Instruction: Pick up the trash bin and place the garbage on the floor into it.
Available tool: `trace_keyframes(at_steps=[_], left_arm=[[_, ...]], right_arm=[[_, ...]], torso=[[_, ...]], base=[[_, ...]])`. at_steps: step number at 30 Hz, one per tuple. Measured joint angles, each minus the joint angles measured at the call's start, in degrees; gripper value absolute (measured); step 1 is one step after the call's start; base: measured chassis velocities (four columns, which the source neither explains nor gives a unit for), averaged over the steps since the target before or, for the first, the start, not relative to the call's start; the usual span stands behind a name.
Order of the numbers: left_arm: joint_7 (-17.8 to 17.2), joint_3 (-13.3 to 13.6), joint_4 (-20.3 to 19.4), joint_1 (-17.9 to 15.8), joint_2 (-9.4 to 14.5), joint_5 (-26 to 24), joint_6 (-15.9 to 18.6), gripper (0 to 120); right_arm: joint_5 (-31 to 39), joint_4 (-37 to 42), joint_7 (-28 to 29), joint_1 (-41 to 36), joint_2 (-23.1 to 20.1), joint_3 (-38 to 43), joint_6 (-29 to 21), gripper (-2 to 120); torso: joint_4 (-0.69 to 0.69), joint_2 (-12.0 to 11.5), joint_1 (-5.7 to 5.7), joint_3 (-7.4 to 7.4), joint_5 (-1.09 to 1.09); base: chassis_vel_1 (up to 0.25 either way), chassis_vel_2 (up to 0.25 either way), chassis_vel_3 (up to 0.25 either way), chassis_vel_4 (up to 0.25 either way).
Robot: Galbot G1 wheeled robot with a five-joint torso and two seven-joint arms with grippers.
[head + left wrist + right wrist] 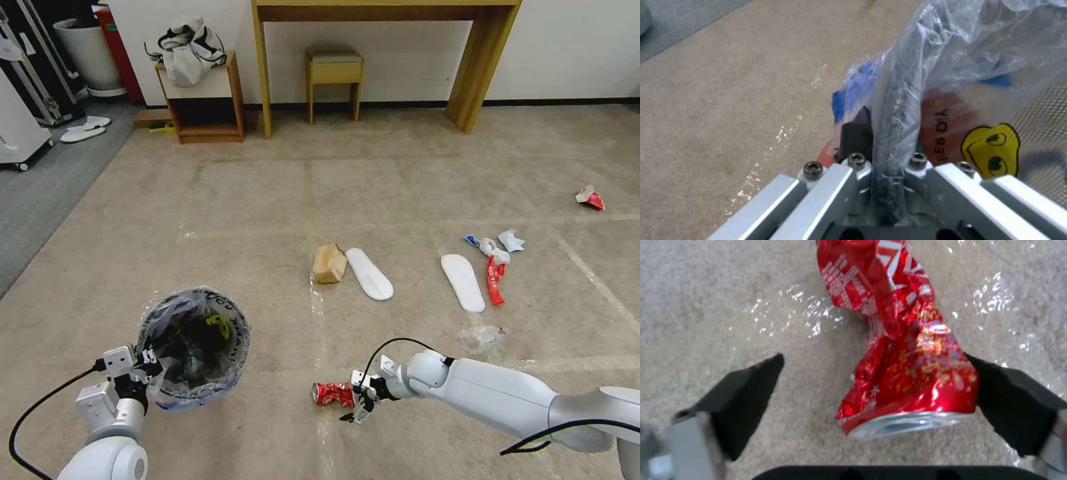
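Crushed can red and silver (white lettering), slippers white.

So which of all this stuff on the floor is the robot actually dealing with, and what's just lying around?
Part of the job:
trash bin, held at its rim by the left gripper
crushed red can, between the open right gripper fingers
brown paper bag
two white slippers
red wrapper
crumpled papers

Just lying about:
bundled jacket
small stool
white planter pot

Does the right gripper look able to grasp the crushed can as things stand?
Probably yes: the right gripper is open at floor level, the crushed red can lies between its fingers, one already touching, and nothing blocks closing.
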Motion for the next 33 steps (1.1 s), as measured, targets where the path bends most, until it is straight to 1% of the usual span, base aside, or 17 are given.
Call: trace_keyframes(at_steps=[2, 3, 5, 6, 9, 11, 12, 13, 16, 18, 19, 22, 28, 29, 30, 32, 33], left_arm=[[0.0, 0.0, 0.0, 0.3, -0.1, 0.0, -0.2, 1], [0.0, 0.0, 0.0, 0.3, -0.1, 0.0, -0.2, 1], [0.1, -0.1, -0.1, 0.4, -0.1, -0.1, -0.3, 1], [0.1, -0.1, -0.1, 0.4, -0.1, -0.1, -0.3, 1], [0.2, -0.2, -0.3, 0.6, 0.0, -0.2, -0.4, 1], [0.2, -0.2, -0.3, 0.6, 0.0, -0.2, -0.4, 1], [0.2, -0.2, -0.4, 0.7, 0.1, -0.3, -0.5, 1], [0.3, -0.3, -0.4, 0.9, 0.1, -0.3, -0.6, 1], [0.3, -0.3, -0.5, 0.9, 0.1, -0.3, -0.6, 1], [0.4, -0.4, -0.5, 1.2, 0.3, -0.6, -0.7, 1], [0.6, -0.5, -0.6, 1.2, 0.4, -0.7, -0.8, 1], [0.6, -0.5, -0.6, 1.2, 0.4, -0.8, -0.8, 1], [0.9, -0.2, -0.4, 1.2, 0.9, -1.0, -1.0, 1], [1.0, -0.1, -0.2, 1.0, 1.2, -0.9, -1.0, 1], [1.0, -0.1, -0.2, 1.0, 1.2, -0.9, -1.0, 1], [1.1, 0.3, 0.0, 0.5, 2.0, -0.9, -0.8, 1], [1.1, 0.3, 0.0, 0.5, 2.0, -0.9, -0.8, 1]], right_arm=[[-0.4, 0.1, 0.6, -0.1, 0.3, 0.1, 0.0, 84], [-0.4, 0.1, 0.6, -0.1, 0.3, 0.1, 0.0, 84], [-1.0, 0.2, 0.8, -0.2, 0.4, 0.2, -0.1, 73], [-1.0, 0.2, 0.8, -0.2, 0.4, 0.2, -0.1, 73], [-1.2, 0.6, 1.2, -0.4, 0.6, 0.2, -0.6, 60], [-1.2, 0.6, 1.3, -0.5, 0.6, 0.2, -0.6, 60], [-1.4, 0.6, 1.3, -0.5, 0.6, 0.2, -0.7, 49], [-1.8, 0.6, 1.4, -0.6, 0.8, 0.3, -0.9, 43], [-1.9, 0.6, 1.4, -0.7, 0.8, 0.4, -0.9, 42], [-2.0, 1.1, 2.4, -0.8, 0.9, 0.6, -1.4, 33], [-2.0, 1.3, 2.8, -0.9, 0.9, 0.8, -1.5, 32], [-2.0, 1.4, 3.1, -1.0, 0.9, 0.9, -1.5, 32], [-1.5, 3.2, 5.8, -2.2, 0.1, 2.2, -2.0, 32], [-1.2, 3.9, 6.8, -2.3, -0.4, 3.4, -2.2, 27], [-1.2, 3.9, 6.8, -2.3, -0.4, 3.4, -2.2, 27], [-0.8, 5.4, 7.3, -2.3, -1.4, 5.2, -2.3, 20], [-0.8, 5.4, 7.3, -2.3, -1.4, 5.2, -2.3, 20]], torso=[[0.00, 0.0, 0.00, 0.00, 0.00], [0.00, 0.0, 0.00, 0.00, 0.00], [0.00, 0.0, 0.00, 0.00, 0.00], [0.00, 0.0, 0.00, 0.00, 0.00], [0.00, 0.0, 0.00, 0.00, 0.00], [0.00, 0.0, 0.00, 0.00, 0.00], [0.00, 0.0, 0.00, 0.00, 0.00], [0.00, 0.0, 0.00, 0.00, 0.00], [0.00, 0.0, 0.00, 0.00, 0.00], [-0.01, 0.0, 0.00, -0.01, -0.02], [-0.01, 0.0, 0.00, -0.01, -0.04], [-0.01, 0.0, 0.00, -0.01, -0.04], [0.00, 0.0, 0.00, 0.01, 0.01], [0.01, 0.0, 0.00, 0.01, 0.02], [0.01, 0.0, 0.00, 0.01, 0.02], [0.01, 0.0, 0.00, 0.01, 0.02], [0.01, 0.0, 0.00, 0.01, 0.02]], base=[[0.000, 0.000, 0.000, 0.000], [0.000, 0.000, 0.000, 0.000], [0.000, 0.000, 0.000, 0.000], [0.000, 0.000, 0.000, 0.000], [0.000, 0.000, 0.000, 0.000], [0.000, 0.000, 0.000, 0.000], [0.000, 0.000, 0.000, 0.000], [0.000, 0.000, 0.000, 0.000], [0.000, 0.000, 0.000, 0.000], [0.000, 0.000, 0.000, 0.000], [0.000, 0.000, 0.000, 0.000], [0.000, 0.000, 0.000, 0.000], [0.000, 0.000, 0.000, 0.000], [0.000, 0.000, 0.000, 0.000], [0.000, 0.000, 0.000, 0.000], [0.000, 0.000, 0.000, 0.000], [0.000, 0.000, 0.000, 0.000]])
